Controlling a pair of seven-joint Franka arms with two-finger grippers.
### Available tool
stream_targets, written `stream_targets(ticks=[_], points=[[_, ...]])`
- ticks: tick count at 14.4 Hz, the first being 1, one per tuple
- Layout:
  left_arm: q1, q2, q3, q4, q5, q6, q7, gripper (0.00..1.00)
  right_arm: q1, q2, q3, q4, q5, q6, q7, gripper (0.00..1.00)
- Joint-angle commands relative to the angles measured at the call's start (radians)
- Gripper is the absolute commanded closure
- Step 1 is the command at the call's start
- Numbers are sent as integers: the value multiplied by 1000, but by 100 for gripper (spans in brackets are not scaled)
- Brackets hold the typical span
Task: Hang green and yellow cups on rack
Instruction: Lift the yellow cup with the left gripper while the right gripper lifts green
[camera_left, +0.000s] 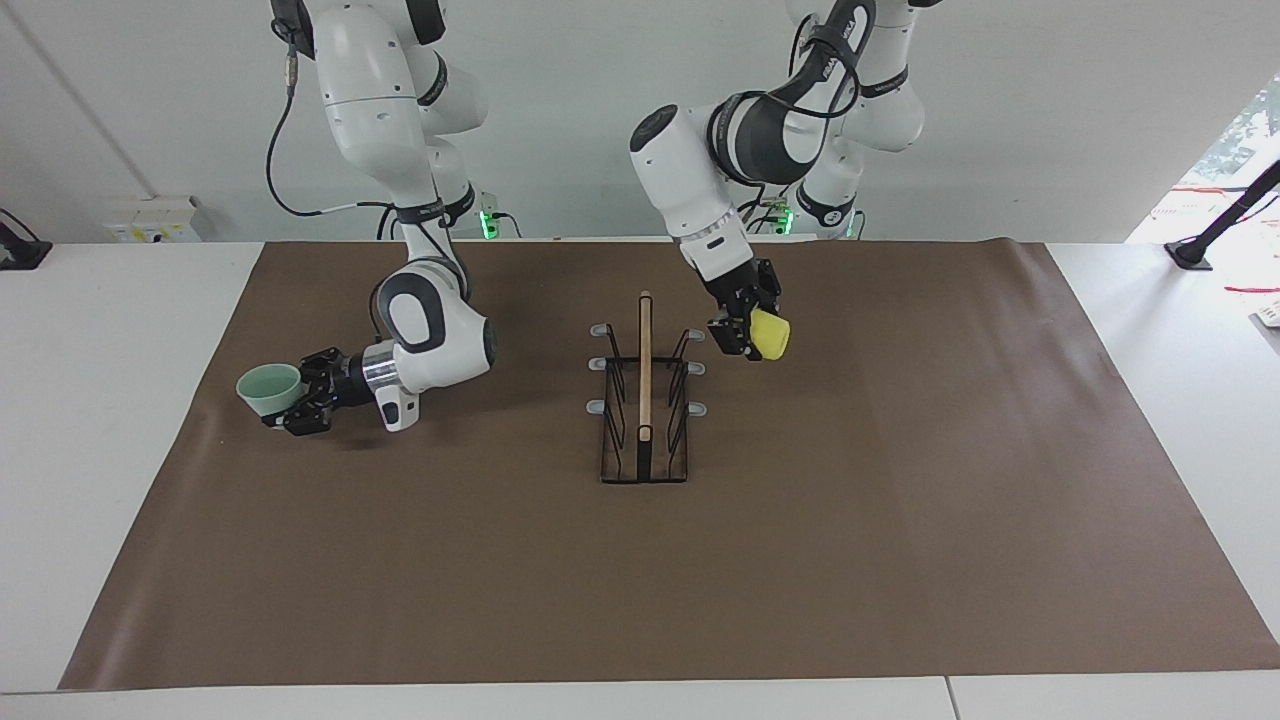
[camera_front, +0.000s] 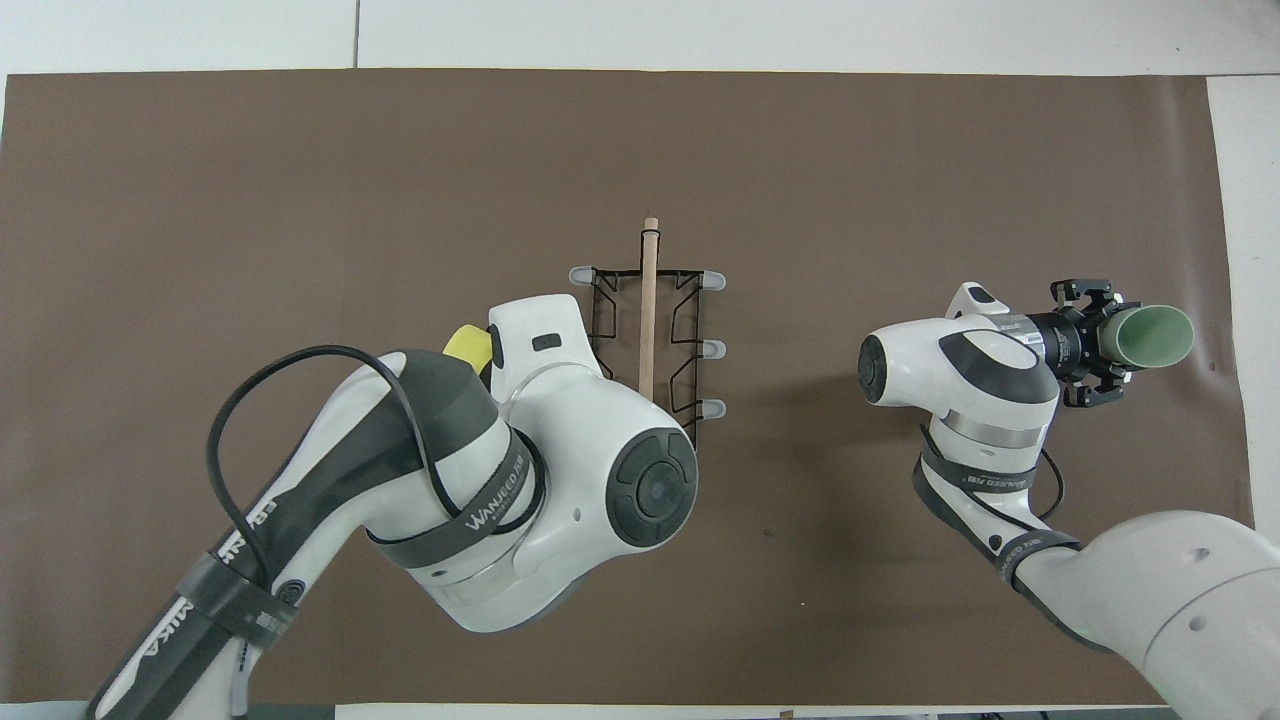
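The rack (camera_left: 645, 400) (camera_front: 647, 340) stands mid-mat, a black wire stand with a wooden bar and grey-tipped pegs. My left gripper (camera_left: 742, 337) is shut on the yellow cup (camera_left: 771, 335) (camera_front: 467, 343), held sideways in the air just beside the rack's peg (camera_left: 694, 335) nearest the robots, on the left arm's side. In the overhead view the left arm hides that gripper and most of the cup. My right gripper (camera_left: 297, 402) (camera_front: 1098, 343) is shut on the green cup (camera_left: 268, 386) (camera_front: 1155, 335), low over the mat toward the right arm's end, mouth tilted upward.
A brown mat (camera_left: 640, 580) covers most of the white table (camera_left: 110, 400). The left arm's bulky elbow (camera_front: 560, 470) hangs over the part of the rack nearest the robots. A black stand (camera_left: 1195, 250) sits off the mat at the left arm's end.
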Motion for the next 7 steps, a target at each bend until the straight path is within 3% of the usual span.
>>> stream_targets(ticks=[1,4,7], points=[[-64,-7,17,-27,83,-38,-78,100,-9,-41,10,71,111,-11,-14,100],[-106,9,17,-30,133,-47,-161,100,-18,-134,15,94,212,-17,-76,100],[-156,55,17,-27,179,-62,-166,100,-18,-212,15,160,436,-31,-74,100]])
